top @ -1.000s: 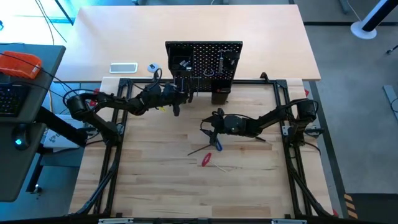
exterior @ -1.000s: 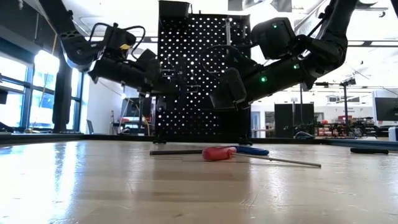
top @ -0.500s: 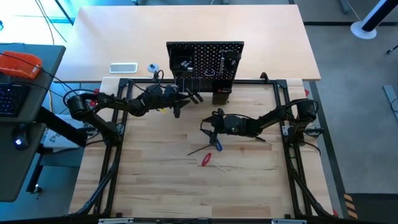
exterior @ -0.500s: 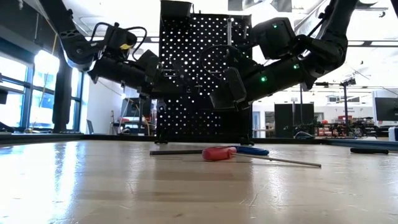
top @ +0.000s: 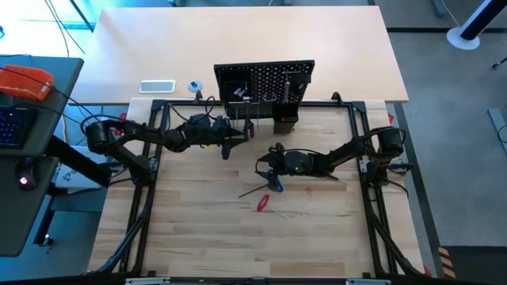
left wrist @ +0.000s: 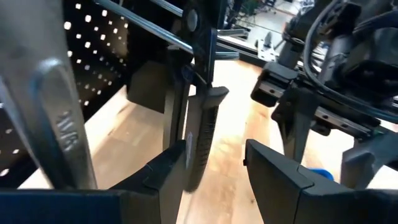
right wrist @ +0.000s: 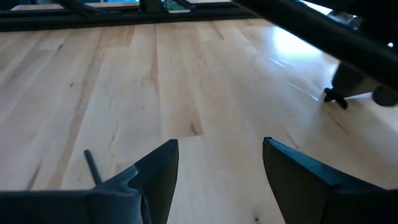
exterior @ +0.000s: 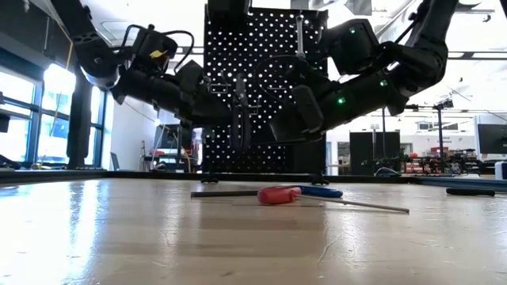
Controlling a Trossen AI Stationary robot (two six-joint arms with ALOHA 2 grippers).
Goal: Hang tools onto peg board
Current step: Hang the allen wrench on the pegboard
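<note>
Upper centre of the high view: the peg board (top: 264, 85) stands upright. The left pincer (top: 247, 131), fingers parted around hanging black pliers (left wrist: 200, 93), sits just below it. Mid-frame, the right pincer (top: 270, 164) gapes wide and empty above the red screwdriver (top: 262, 203) on the counter (top: 198, 229).

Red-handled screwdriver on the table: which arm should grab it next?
Right, probably. The right hand hangs open just above the red-handled screwdriver and blue-handled hex key. The left hand is up at the black peg board, beside a hanging black tool.
</note>
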